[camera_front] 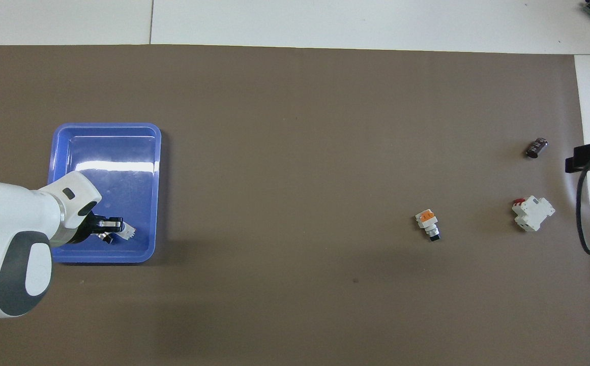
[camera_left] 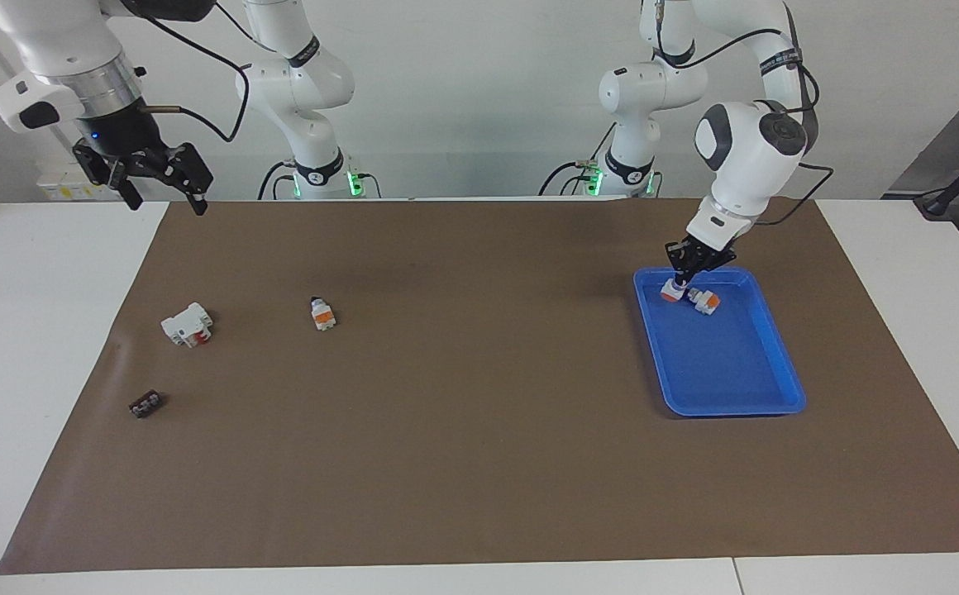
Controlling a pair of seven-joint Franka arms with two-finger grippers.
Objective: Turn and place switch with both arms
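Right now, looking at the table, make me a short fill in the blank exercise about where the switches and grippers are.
1. The left gripper is shut on a switch down in the blue ____.
2. The switch with an orange face out on the brown mat lies toward the ____ arm's end of the table.
3. The right gripper hangs raised and open, holding ____.
4. The white block with red lies nearer to the robots than the small ____ part.

Missing words: tray; right; nothing; black
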